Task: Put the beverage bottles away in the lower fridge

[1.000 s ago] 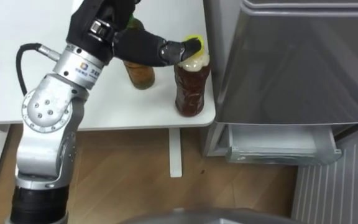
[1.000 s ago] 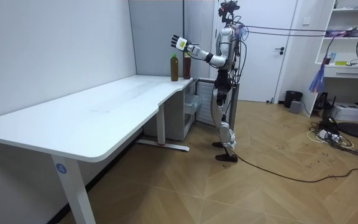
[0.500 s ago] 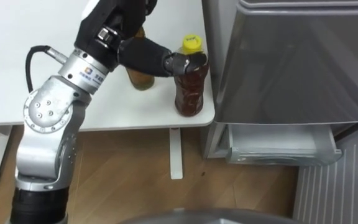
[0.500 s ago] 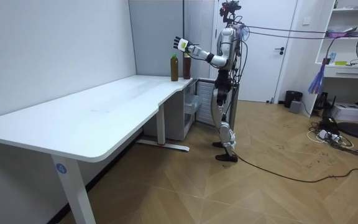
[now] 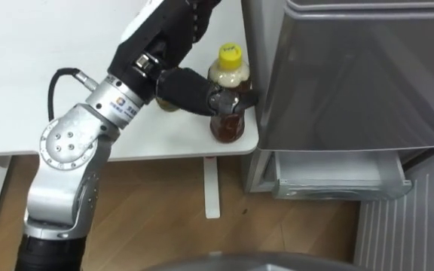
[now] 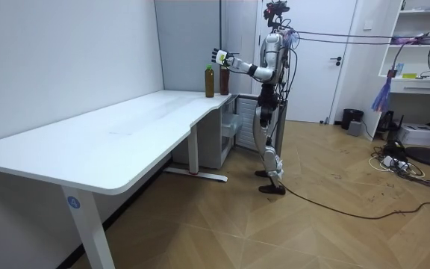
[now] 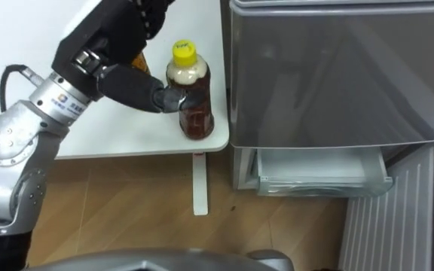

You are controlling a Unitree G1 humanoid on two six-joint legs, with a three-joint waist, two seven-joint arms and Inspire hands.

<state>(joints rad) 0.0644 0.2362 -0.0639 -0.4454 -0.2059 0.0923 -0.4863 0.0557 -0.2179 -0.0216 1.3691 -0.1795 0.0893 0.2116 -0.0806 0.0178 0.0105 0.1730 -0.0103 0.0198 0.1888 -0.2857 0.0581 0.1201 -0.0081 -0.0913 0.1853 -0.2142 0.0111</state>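
Lowered from cap to shoulder, left robot hand (image 5: 189, 86) sits open around yellow-capped tea bottle (image 5: 228, 125) on tabletop (image 5: 21, 90); second bottle (image 6: 209, 82) untouched, neither yet in lower fridge drawer (image 5: 337, 178).

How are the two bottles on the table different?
The yellow-capped bottle stands at the corner of the table beside the fridge; the green-capped bottle stands farther along. The thumb of the left robot hand curls across the yellow-capped bottle; the green-capped bottle sits behind that arm. Both stand upright and hold brown drink.
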